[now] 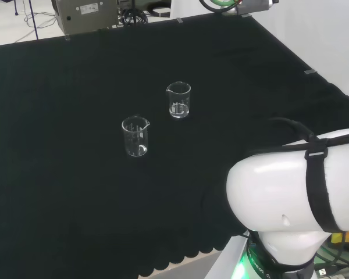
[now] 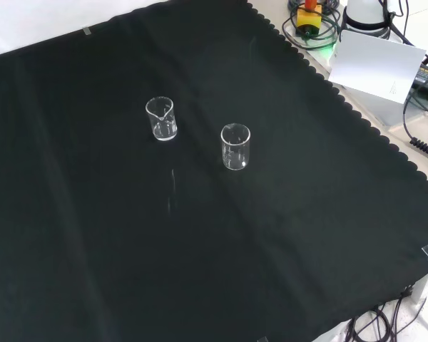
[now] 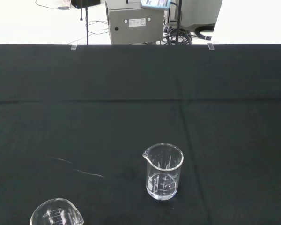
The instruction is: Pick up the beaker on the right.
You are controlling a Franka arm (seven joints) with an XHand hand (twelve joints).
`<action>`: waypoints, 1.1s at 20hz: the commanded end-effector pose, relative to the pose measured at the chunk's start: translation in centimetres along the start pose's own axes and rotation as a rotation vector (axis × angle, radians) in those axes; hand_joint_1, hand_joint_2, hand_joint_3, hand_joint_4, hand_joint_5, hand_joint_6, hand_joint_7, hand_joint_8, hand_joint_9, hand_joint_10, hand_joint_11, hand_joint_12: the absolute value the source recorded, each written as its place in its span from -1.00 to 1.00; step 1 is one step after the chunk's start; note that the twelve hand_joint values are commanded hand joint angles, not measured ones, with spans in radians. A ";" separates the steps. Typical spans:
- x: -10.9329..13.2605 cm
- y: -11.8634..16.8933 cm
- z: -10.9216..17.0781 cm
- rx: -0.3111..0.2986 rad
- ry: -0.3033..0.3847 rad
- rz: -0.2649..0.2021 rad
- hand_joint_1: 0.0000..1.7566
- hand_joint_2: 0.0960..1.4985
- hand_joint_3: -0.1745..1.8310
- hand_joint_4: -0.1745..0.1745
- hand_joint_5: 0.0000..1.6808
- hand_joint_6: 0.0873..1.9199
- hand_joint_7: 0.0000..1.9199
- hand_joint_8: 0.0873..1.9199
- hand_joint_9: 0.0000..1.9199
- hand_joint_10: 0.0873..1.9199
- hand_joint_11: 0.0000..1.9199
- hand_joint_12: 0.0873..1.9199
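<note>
Black cloth (image 1: 75,192) covers the bench, and two clear glass beakers stand upright on it, near each other but not touching. In the head view the right beaker (image 1: 178,100) stands a little farther off than the left beaker (image 1: 135,136), with its pouring lip turned to that view's left. The arm's big white link (image 1: 291,192) bulks at the lower right of the same view, well apart from both vessels.

From the front view the right beaker (image 2: 161,118) appears up and to the left, and the left beaker (image 2: 235,147) lower and to the right, with open cloth on every side of them. A faint pale streak marks the cloth just below the pair in this view.

The wrist camera, looking past the palm, puts the right beaker (image 3: 163,171) ahead of the hand, standing free on the cloth with printed graduations on its wall. The left beaker (image 3: 56,213) lies closer to the hand and off to one side, with just its rim in frame. Nothing touches either vessel.

Whether the hand is open or closed cannot be told. Beyond the cloth's far edge, straight out from the hand, a grey metal box (image 3: 133,21) sits among black cables (image 3: 187,35).
</note>
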State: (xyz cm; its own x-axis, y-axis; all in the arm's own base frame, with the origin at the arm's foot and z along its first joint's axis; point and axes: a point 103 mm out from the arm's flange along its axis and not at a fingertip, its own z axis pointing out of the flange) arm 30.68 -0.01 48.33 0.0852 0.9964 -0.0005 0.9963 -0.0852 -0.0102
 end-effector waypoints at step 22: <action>-0.2 1.6 3.6 0.048 -0.032 0.014 -0.99 0.74 -0.56 -0.23 -0.62 -0.98 -0.95 -0.46 -0.88 -0.33 -1.00 0.27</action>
State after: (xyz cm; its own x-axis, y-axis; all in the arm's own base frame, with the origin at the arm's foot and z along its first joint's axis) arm 31.50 0.42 46.65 0.0821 0.9957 -0.0431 0.9956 -0.0838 -0.0417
